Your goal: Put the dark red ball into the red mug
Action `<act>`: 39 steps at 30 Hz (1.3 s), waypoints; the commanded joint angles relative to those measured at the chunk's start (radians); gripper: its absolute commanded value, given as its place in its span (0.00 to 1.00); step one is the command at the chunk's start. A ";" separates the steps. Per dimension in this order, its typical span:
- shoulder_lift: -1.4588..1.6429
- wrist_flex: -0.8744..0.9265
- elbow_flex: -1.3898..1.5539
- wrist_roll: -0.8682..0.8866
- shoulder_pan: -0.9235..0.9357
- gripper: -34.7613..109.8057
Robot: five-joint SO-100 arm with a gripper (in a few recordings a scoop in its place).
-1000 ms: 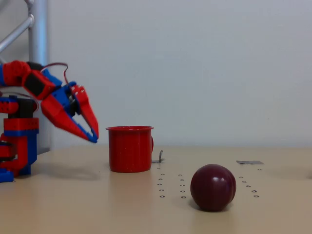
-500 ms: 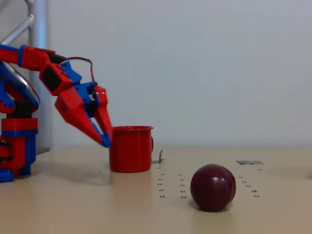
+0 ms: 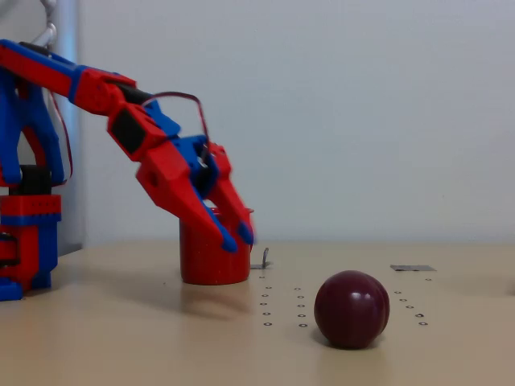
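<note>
Fixed view, low side-on angle at table height. Red and blue arm [image 3: 121, 121] reaches in from the left, sloping down to the right. Gripper [image 3: 238, 238] points down-right, its tips in front of the mug [image 3: 201, 261] in this picture, overlapping its upper right part and rim. Real depth between gripper and mug can't be judged from this angle. Fingers [image 3: 229, 205] are partly open, a clear gap between the tips, nothing between them; gripper is partly open and opening, empty.

Ball [image 3: 352, 309] sits on the table [image 3: 121, 338] to the lower right of the gripper tips, well apart from them, nearer the camera than the mug. Dark maroon, glossy, round, resting free, touching nothing but the table.

Mug stands upright behind/under the gripper tips, bright red, mostly covered at top right by the fingers. Handle side not clear. Small metal clip-like piece [image 3: 261, 260] just right of the mug base, below and right of the tips.

Rows of small holes [image 3: 282, 305] in the table between mug and ball, below the gripper. Flat grey strip [image 3: 412, 268] far right on the table. Arm base [image 3: 28, 241] at left edge, metal post [image 3: 64, 32] behind it. Plain pale wall [image 3: 362, 121] behind everything.
</note>
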State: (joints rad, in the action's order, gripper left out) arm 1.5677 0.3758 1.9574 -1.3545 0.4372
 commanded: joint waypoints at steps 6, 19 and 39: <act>-0.169 -0.032 -0.278 -0.081 0.018 0.47; -0.431 -0.003 -0.574 -0.193 0.018 0.49; -0.545 0.107 -0.764 -0.218 0.005 0.48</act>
State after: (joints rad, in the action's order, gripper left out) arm 0.9710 0.4832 1.2839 -1.5907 0.4403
